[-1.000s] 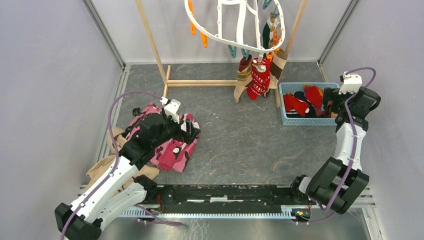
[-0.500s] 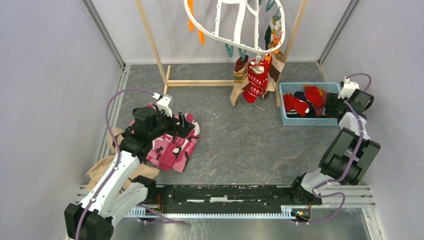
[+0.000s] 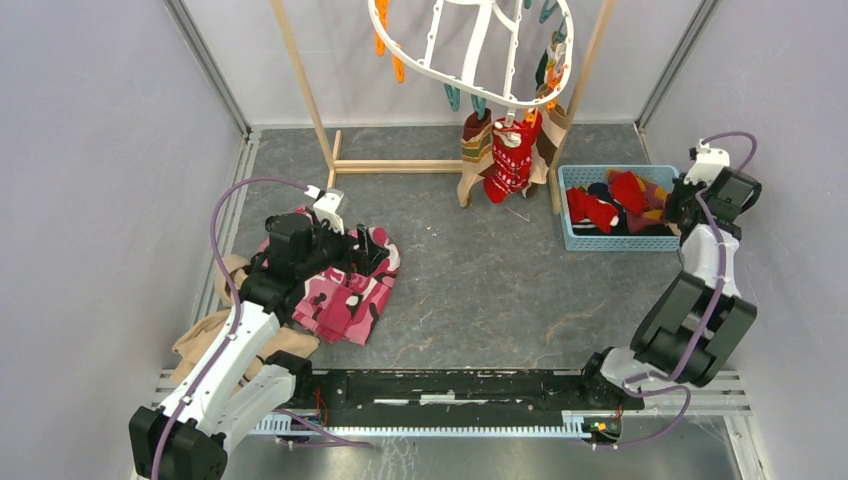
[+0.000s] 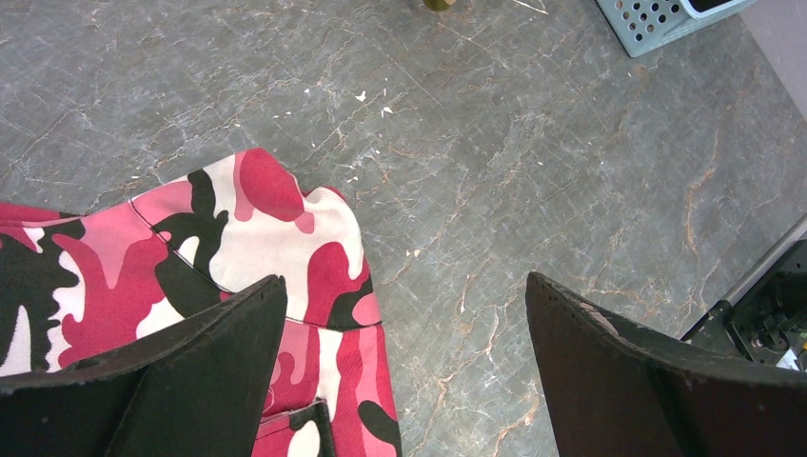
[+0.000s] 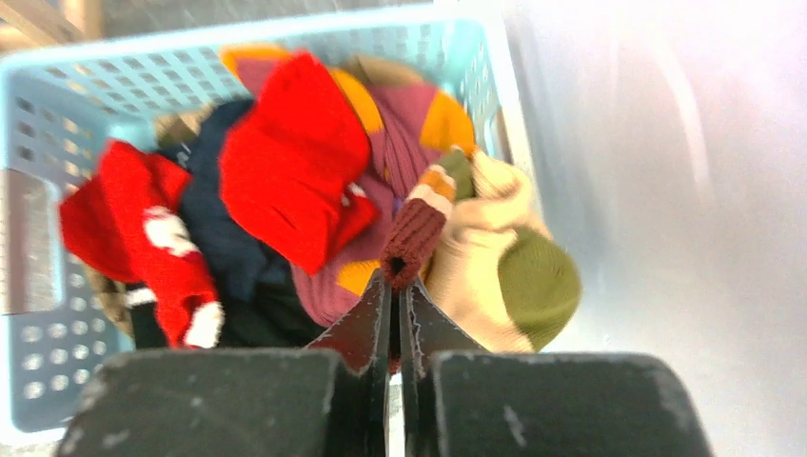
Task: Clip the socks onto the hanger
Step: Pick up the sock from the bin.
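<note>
socks (image 5: 285, 181) | right tool (image 5: 398, 286) clamped on maroon cuff (image 5: 414, 233) at basket (image 5: 481, 67) edge | left tool (image 4: 404, 279) apart over floor (image 4: 533, 143)

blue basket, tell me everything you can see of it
The blue basket is a light-blue rectangular plastic tub with perforated walls, standing on the grey table at the far right, near the wooden rack. It is piled with socks: red, navy, purple with yellow stripes, cream and green. The right gripper hangs over its right end, shut on the maroon cuff of a cream and green sock.
</note>
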